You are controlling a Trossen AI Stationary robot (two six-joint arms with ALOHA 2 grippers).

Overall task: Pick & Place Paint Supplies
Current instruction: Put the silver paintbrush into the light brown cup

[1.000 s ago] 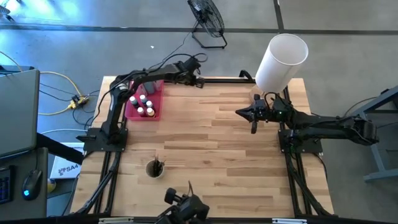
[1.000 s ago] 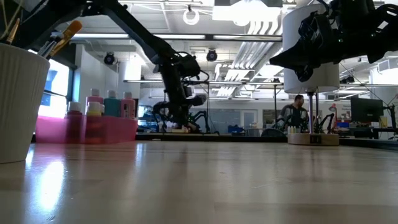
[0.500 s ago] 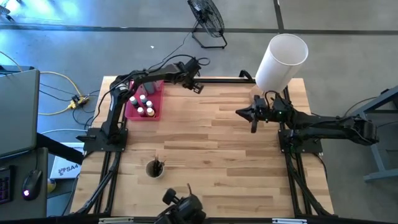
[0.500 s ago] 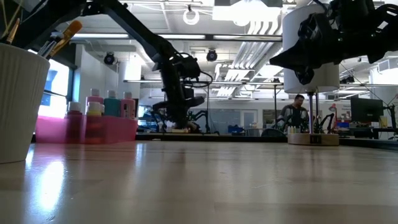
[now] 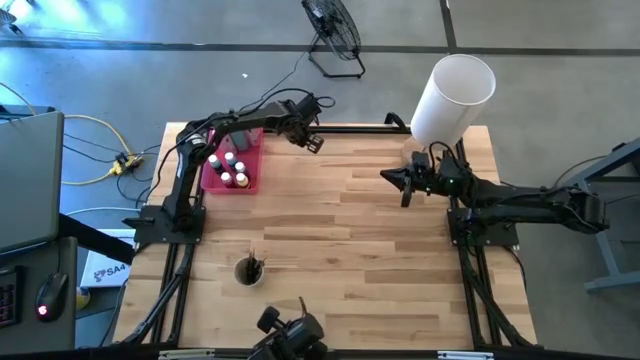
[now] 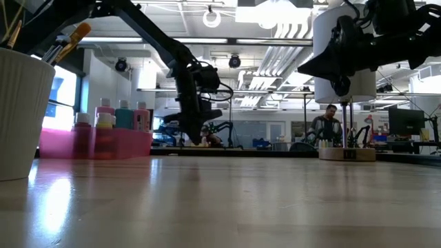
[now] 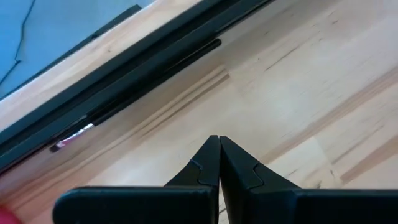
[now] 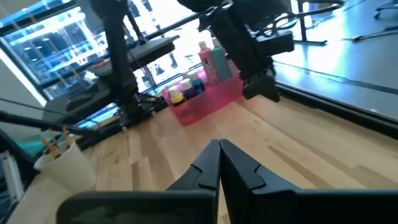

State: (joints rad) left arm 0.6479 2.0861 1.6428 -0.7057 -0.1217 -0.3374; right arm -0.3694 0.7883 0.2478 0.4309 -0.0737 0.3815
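Left gripper, fingers pressed together and empty, hangs over the worktop just beside the pink tray holding the squeeze bottles; right gripper likewise closed, well apart.

looks like a robotics lab in a big open industrial space. bare concrete floor all round the wooden table, a floor fan beyond its far edge, yellow cables trailing off the left side next to a laptop. low view shows exposed ceiling ducts, strip lights and a person sitting at a monitor way back.
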